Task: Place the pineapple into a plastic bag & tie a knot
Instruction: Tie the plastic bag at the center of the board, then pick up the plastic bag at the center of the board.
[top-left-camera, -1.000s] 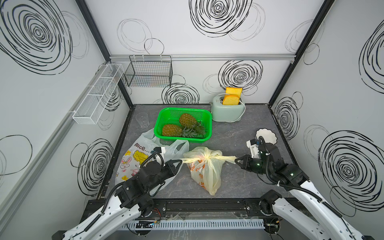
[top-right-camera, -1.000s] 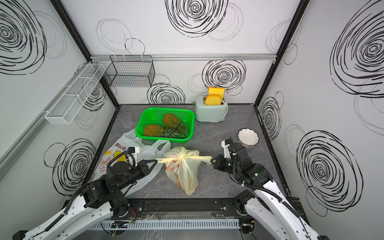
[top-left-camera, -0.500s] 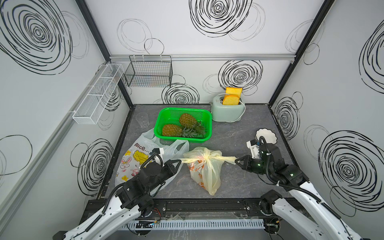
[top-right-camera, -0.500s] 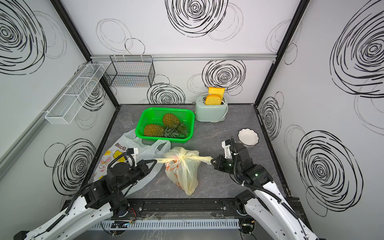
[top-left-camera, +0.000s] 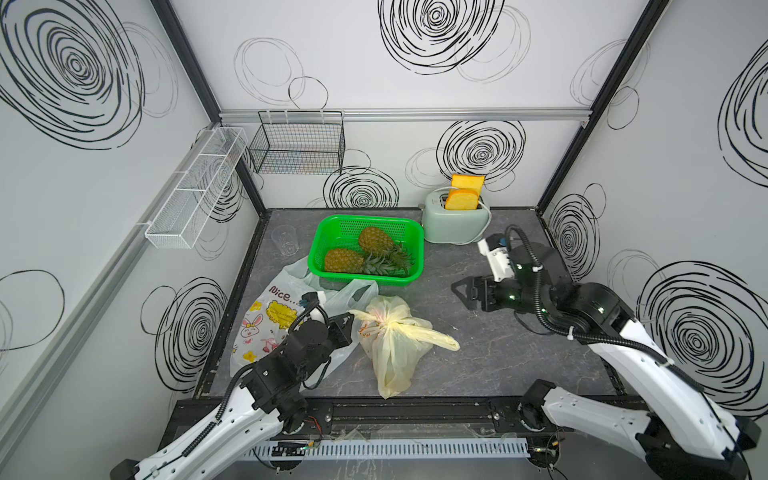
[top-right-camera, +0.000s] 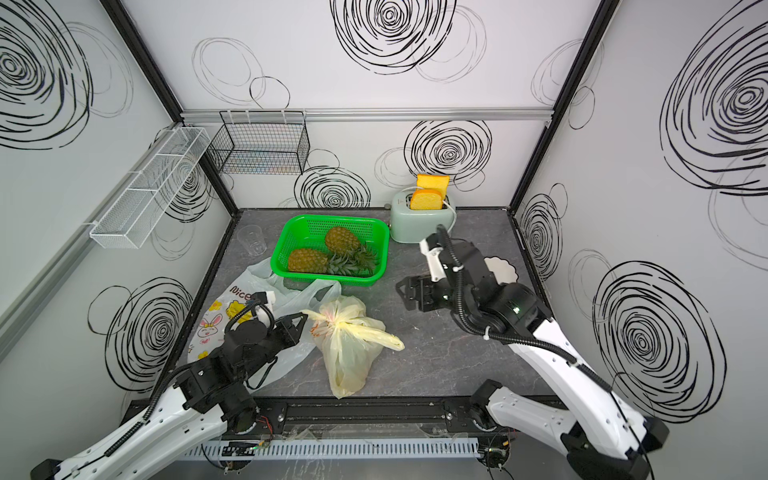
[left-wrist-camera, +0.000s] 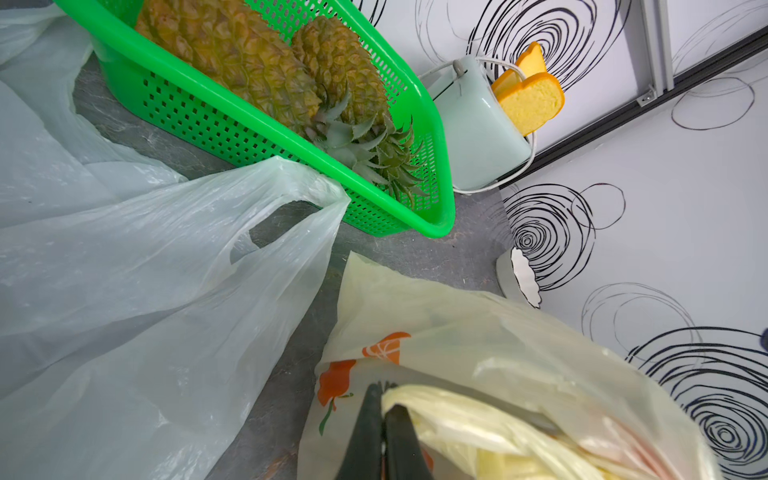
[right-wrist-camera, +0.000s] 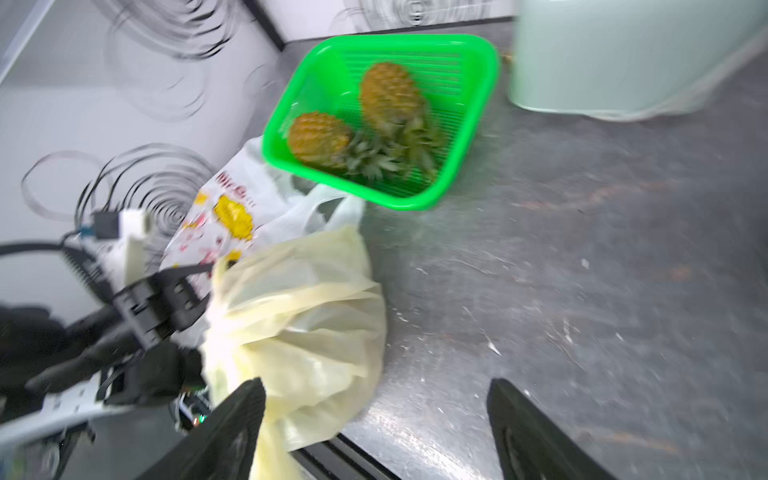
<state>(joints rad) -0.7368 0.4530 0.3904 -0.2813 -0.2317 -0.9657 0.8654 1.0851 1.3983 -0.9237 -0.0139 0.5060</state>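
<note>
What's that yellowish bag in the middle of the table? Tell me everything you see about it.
The yellow bag is thin, translucent, crinkly plastic with an orange print, bulging around contents too veiled to identify. Its handles are gathered into a knot; one twisted end lies loose on the grey table, the other is pinched in the left gripper, whose jaws are nearly closed. It lies on its side, bottom toward the table's front edge, beside a white printed bag.

Your grey tabletop (top-left-camera: 498, 353) bears a yellow bag (top-left-camera: 390, 349) touching the left gripper (top-left-camera: 350, 316). A printed bag (top-left-camera: 266, 316) lies beneath the left gripper, with a green basket (top-left-camera: 365, 218) and a clear cup (top-left-camera: 285, 240) beyond it. A toaster (top-left-camera: 453, 226) and a white dish (top-right-camera: 505, 270) sit near the right gripper (top-left-camera: 459, 293).
</note>
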